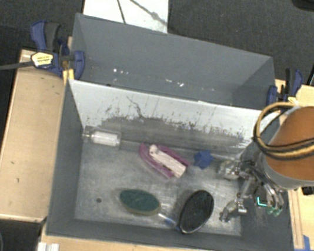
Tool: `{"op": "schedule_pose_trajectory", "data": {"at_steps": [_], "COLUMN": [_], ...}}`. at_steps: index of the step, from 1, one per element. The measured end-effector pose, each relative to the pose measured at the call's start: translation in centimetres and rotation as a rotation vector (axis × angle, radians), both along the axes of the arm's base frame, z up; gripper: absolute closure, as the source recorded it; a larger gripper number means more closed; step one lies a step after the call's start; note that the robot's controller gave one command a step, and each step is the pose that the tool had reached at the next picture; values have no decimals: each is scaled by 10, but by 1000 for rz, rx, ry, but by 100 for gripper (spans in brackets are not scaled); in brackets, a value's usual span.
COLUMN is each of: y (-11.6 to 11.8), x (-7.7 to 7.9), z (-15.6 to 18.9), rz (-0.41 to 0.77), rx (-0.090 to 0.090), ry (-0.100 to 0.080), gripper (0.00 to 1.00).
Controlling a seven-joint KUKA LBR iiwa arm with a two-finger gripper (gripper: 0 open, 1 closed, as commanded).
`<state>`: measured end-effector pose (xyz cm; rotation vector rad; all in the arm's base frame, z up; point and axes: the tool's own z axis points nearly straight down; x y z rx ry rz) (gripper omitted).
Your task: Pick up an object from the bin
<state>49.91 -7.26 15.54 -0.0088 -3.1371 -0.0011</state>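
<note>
Grey sheet-metal bin, sloped walls and a scuffed floor, with a handful of small things lying loose across it. The arm comes in from the right edge of the frame under a rounded orange cover looped with black and yellow cables. Its two-finger metal gripper hangs low over the right end of the floor. The fingers stand apart, one toward the back wall and one toward the front, with bare floor showing between them.

Nearest to it is a glossy black oval object, lying flat at lower centre-right, just left of the front finger and, as far as can be seen, not touching it. A small blue lump sits near the back wall, up and left of the other finger.

Further left lie the rest:
- a pink-purple plastic piece with a white block across it, tilted, at mid-floor
- a dark green flat oval near the front wall, left of the black oval
- a small clear plastic bottle on its side at the back left — well apart from the gripper
</note>
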Motion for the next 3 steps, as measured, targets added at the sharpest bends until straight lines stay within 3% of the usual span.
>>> {"op": "schedule_pose_trajectory", "data": {"at_steps": [1, 2, 3], "y": [60, 82, 74], "x": [-14, -21, -2], "z": [-81, -54, -55], "rz": [363, 755, 1163], "rx": [-3, 1, 1], "ry": [-27, -10, -9], "gripper": [0, 0, 0]}}
